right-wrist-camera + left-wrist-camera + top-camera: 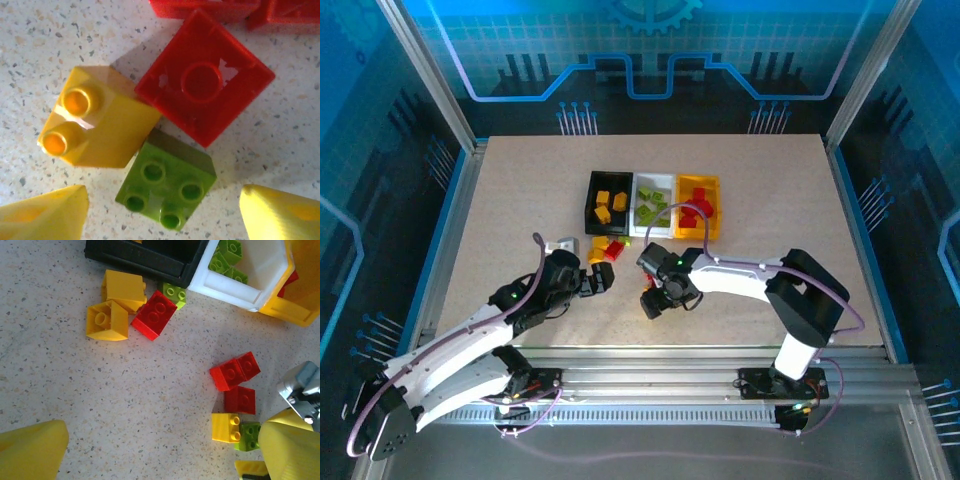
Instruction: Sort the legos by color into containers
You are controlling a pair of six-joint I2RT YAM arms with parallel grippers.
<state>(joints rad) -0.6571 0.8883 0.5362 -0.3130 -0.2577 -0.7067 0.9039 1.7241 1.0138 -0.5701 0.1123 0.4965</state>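
Note:
Three containers stand in a row: black [591,203], white [653,182] and yellow [699,181], each with legos inside. My right gripper [162,220] is open and low over the table. A lime green lego [165,190] lies between its yellow fingers [280,215], with a gap on each side. A yellow lego [95,125] and a red lego [205,77] touch the green one. My left gripper [160,455] is open over bare table. Beyond it, by the black bin, lie two yellow legos [124,287], a red one [154,315] and a green one [175,292].
In the left wrist view, a pair of red legos [235,371] and a single red one [240,400] lie just beyond the right arm's cluster. The right gripper's metal body [300,390] shows at the edge. Aluminium frame posts [430,80] border the table.

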